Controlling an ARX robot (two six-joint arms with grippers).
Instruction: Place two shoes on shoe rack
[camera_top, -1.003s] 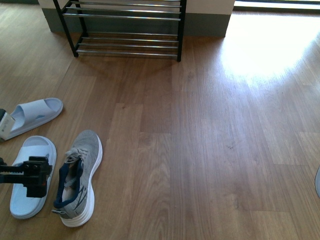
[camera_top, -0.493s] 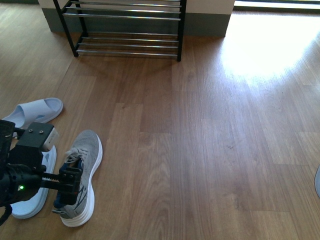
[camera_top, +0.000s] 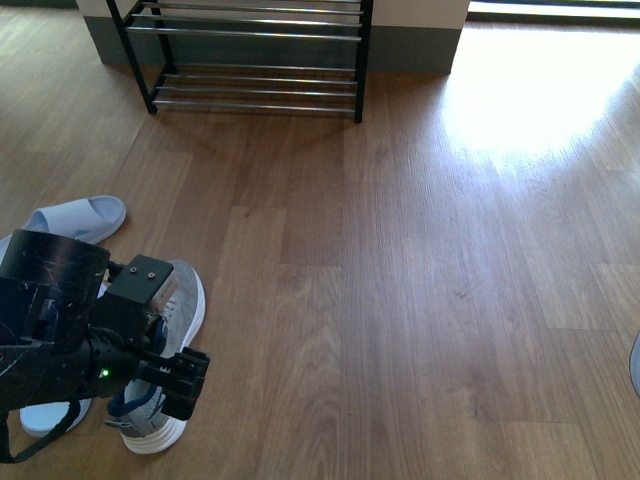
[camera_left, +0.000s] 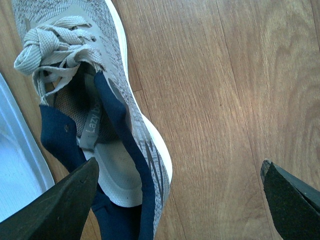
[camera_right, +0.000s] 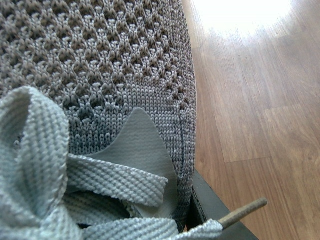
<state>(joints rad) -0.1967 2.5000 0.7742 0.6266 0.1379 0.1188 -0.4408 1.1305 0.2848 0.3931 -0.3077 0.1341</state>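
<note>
A grey knit sneaker (camera_top: 186, 292) with a navy collar lies on the floor at lower left, beside two pale blue slides (camera_top: 78, 218) (camera_top: 42, 416). My left gripper (camera_top: 186, 382) hovers open over its heel. In the left wrist view the left gripper (camera_left: 175, 200) has one fingertip (camera_left: 55, 205) above the sneaker's (camera_left: 107, 95) collar and the other above bare floor. The second grey sneaker (camera_right: 100, 65) fills the right wrist view, and my right gripper (camera_right: 150, 220) is shut on it, with one dark finger (camera_right: 215, 217) showing beside the laces. The shoe rack (camera_top: 250, 90) stands far back.
Open wooden floor (camera_top: 400, 280) stretches between the shoes and the rack. A bright sun patch (camera_top: 540, 90) lies at the far right. A slide's edge (camera_left: 15, 165) runs along the sneaker in the left wrist view. A grey sliver (camera_top: 635, 365) shows at the right edge.
My left arm has swung to the right, from over the near slide to over the sneaker's heel, and now covers much of that slide. The shoes have not moved.
</note>
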